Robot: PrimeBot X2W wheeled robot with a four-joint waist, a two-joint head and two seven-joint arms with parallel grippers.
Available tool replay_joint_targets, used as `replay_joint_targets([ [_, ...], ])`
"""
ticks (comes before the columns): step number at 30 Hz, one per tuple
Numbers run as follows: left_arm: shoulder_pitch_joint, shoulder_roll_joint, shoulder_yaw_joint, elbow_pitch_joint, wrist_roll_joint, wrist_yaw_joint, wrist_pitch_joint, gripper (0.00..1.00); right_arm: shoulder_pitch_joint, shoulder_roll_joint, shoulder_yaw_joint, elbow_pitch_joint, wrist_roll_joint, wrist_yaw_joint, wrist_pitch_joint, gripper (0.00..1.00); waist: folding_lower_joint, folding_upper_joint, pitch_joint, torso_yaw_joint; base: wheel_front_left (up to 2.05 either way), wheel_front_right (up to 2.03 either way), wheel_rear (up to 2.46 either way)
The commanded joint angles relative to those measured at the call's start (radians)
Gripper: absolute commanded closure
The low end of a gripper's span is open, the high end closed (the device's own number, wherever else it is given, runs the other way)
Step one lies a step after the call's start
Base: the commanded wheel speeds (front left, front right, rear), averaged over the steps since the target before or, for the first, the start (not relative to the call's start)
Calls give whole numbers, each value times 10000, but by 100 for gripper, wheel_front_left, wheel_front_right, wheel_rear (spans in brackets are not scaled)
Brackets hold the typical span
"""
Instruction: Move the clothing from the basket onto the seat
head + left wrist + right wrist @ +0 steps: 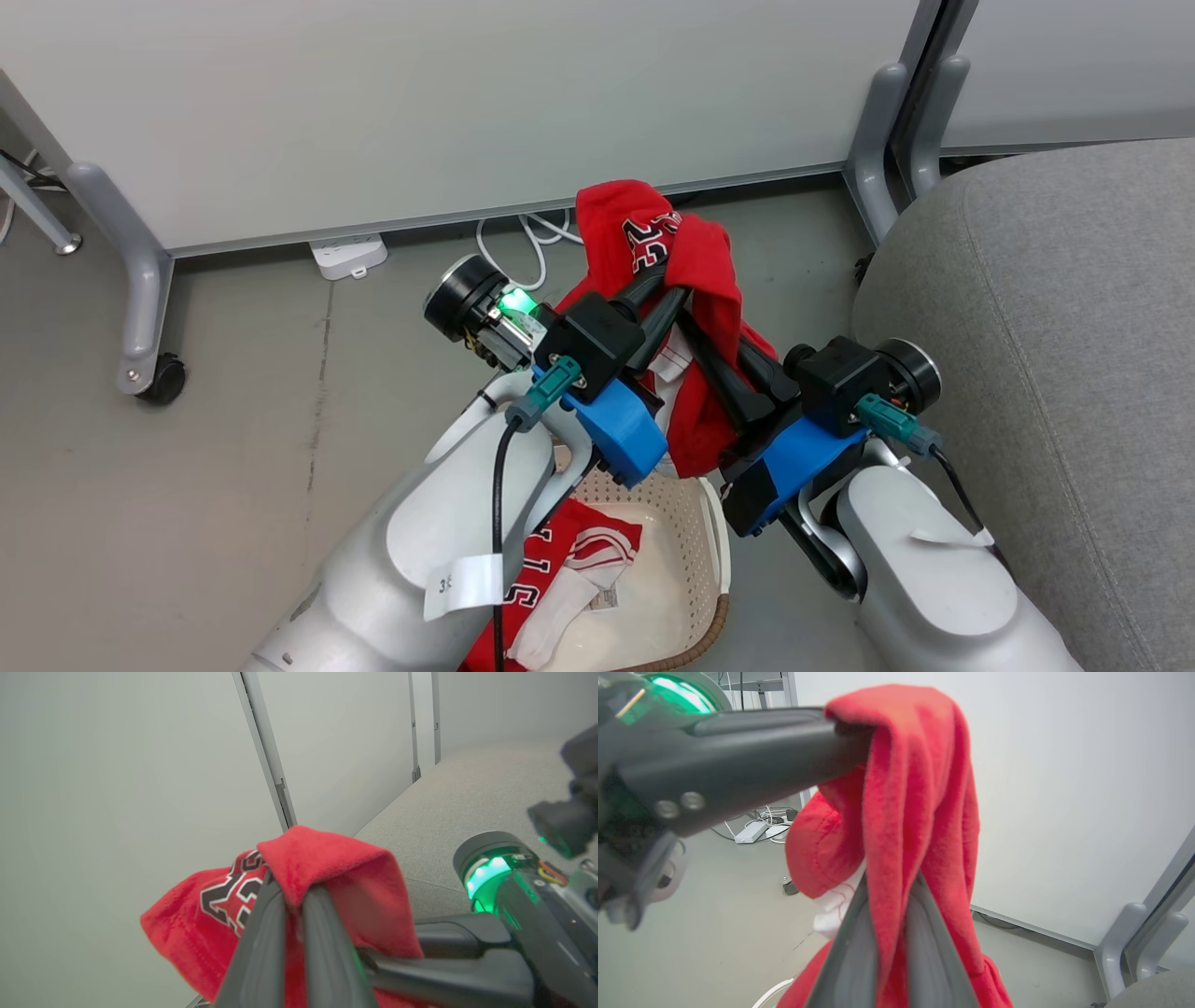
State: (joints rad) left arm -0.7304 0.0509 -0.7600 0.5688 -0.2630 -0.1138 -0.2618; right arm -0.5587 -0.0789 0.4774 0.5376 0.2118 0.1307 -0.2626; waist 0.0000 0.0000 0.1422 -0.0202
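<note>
Jersey [616, 215], frame centre, pinched by left hand [667, 278] and right hand [688, 319] above basket [695, 523]: to be released by left hand, carried to seat [1046, 327] at right by right hand alone.

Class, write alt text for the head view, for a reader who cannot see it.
The left claw and right claw, both dark-fingered, pinch a red soft-fabric jersey with black lettering, held above a cream perforated plastic basket where another red jersey lies. A large grey fabric seat stands to the right.
</note>
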Motion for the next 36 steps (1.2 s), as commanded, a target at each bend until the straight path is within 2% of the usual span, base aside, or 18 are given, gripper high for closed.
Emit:
replay_joint_targets([
  [1, -111, -7, -39, 13, -8, 65, -48, 100, -124, 28, -9, -43, 18, 1, -33, 100, 0, 0, 1, 4, 0, 0, 0],
  [4, -114, -7, -50, 33, -23, 75, -48, 100, -124, 29, -13, -65, 32, 3, -35, 100, 0, 0, 12, 4, 0, 0, 0],
  [5, -112, -7, -42, 34, -38, 88, -48, 77, -126, 29, -12, -69, 33, 3, -33, 100, 0, 0, 17, 5, 0, 0, 0],
  [6, -117, -7, -38, 28, -53, 100, -48, 2, -133, 30, -17, -78, 33, 3, -35, 100, 0, 0, 27, 6, 0, 0, 0],
  [15, -103, -8, -70, 24, -74, 161, -47, 0, -204, -20, -207, -151, 56, 3, -33, 100, 0, 0, 135, 7, 0, 0, 0],
  [22, -138, -6, -124, 9, -55, 201, -40, 0, -235, -61, -844, -314, 34, 1, -35, 100, 0, 0, 435, -154, 0, 0, 0],
  [36, -365, -3, -446, 38, 158, 110, -40, 0, -281, -388, -2421, -1017, -185, 1, -35, 100, 0, 0, 1595, -1430, 0, 0, 0],
])
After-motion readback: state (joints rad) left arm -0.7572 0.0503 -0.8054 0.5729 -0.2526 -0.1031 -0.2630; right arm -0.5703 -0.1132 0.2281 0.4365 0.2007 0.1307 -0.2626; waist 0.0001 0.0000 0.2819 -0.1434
